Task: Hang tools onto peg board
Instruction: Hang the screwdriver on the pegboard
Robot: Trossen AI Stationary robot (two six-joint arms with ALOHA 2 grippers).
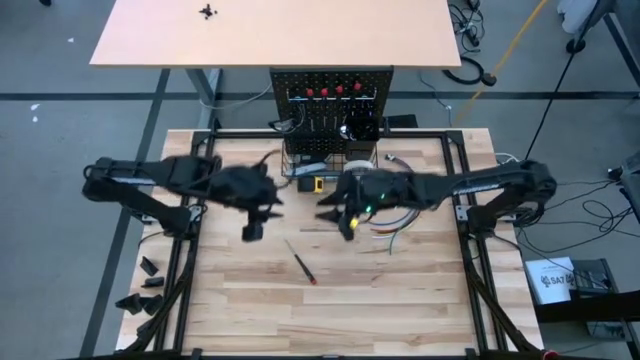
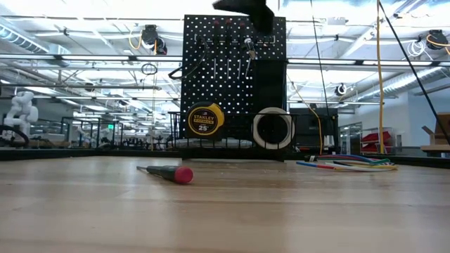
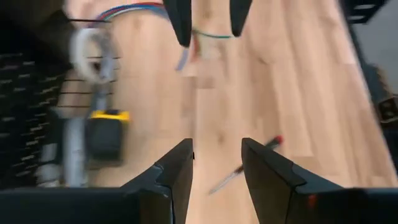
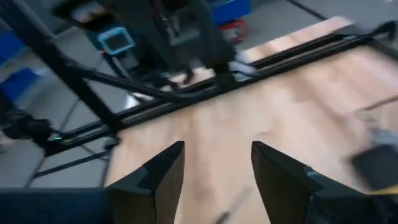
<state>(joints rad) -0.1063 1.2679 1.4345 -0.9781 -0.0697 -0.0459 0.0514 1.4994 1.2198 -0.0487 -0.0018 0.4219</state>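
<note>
My left gripper point(image 1: 254, 232) hangs above the wood, its two fingers point(image 3: 177, 174) parted with bare tabletop showing through the gap, so I hold nothing there. My right gripper point(image 1: 347, 226) hangs just across from it, jaws likewise apart and empty; between its fingers point(image 4: 163, 175) the screwdriver's shaft shows against the planks. Both sit high, I judge, so that either can drop on the one loose tool without sweeping it aside.

That tool is the red-and-black screwdriver point(image 1: 300, 268), lying flat on the table point(image 1: 420, 300) below and between my two grippers, a little nearer the front edge than either, red handle end toward the front. The peg board point(image 1: 330, 100) stands upright beyond my fingertips at the table's far edge. Its white tape roll point(image 2: 273, 128) already sits in its basket, and the yellow tape measure is outside, at the basket's front; other tools hang from its hooks, though I cannot tell which ones.

Open wood surrounds the screwdriver, giving either gripper free descent. The coloured wires point(image 2: 348, 164) lie beyond my right gripper's outer side, clear of that path. The two arms are close, so only one should go down.
</note>
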